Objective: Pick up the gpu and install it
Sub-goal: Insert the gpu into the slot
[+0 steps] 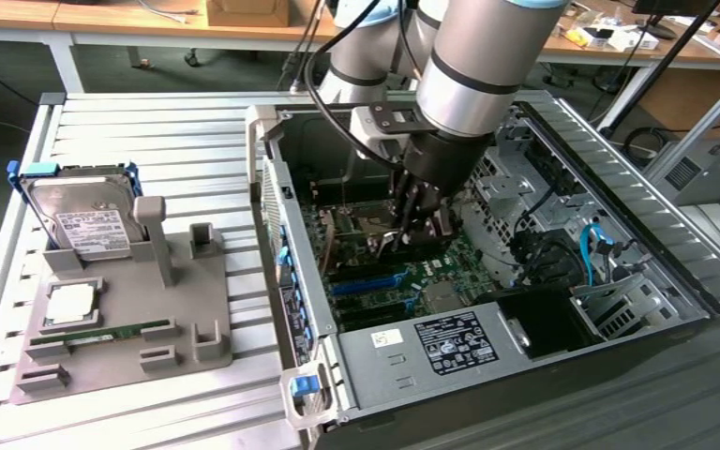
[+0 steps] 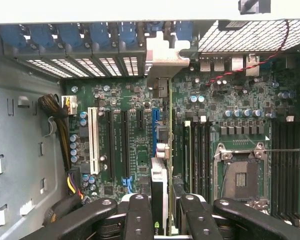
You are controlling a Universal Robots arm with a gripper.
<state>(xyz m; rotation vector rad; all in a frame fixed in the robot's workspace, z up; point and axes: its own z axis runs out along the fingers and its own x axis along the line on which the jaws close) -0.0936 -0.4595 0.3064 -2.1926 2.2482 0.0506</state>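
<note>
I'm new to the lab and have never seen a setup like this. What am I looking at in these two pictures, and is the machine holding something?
It is a robot arm reaching into an open computer case that lies on a slatted table. One picture comes from a camera off the arm; the other from a camera on its wrist, looking past the dark fingers at the motherboard. The fingers are shut on the gpu, a thin card seen edge-on, its silvery bracket toward the case's rear slots. Whether it is seated I cannot tell. Beside the case, at the exterior view's left, a grey holder carries a hard drive, a processor chip and a memory stick.
</note>
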